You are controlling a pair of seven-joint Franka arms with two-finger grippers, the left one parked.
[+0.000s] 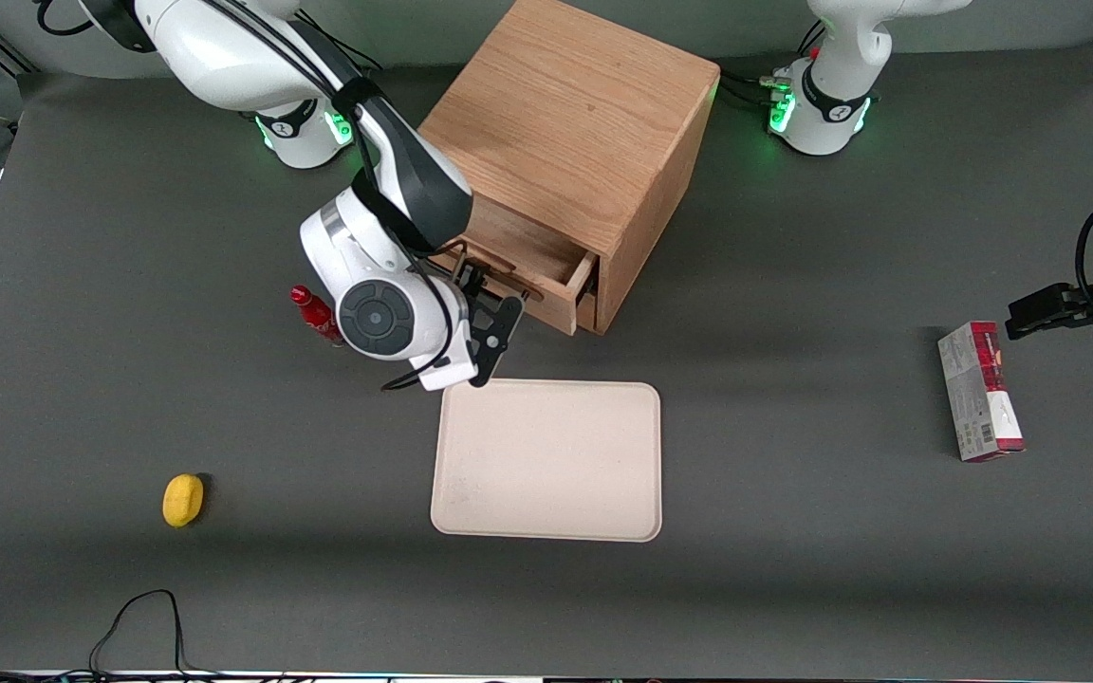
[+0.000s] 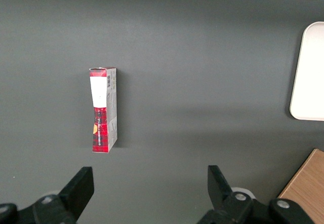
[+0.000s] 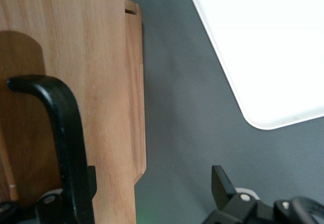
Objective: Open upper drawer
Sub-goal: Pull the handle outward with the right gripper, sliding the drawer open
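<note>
Oak-fronted, the upper drawer stood partly out of the cabinet, with the gripper just in front, jaws wide and empty beside its black handle, so any pull risked slipping off the bar or dragging the cabinet toward the near tray.

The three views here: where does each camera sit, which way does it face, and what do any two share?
Front view: high, facing the arms, looking down on the cabinet, its pulled-out upper drawer, the tray and the right arm's end effector at the drawer front.
Left wrist view: on the parked arm, looking down at a red carton; its own fingers show.
Right wrist view: on the working arm, close to the drawer front and handle; both fingers show.
Shared: the tray appears in all three; the carton in front and left wrist views.
</note>
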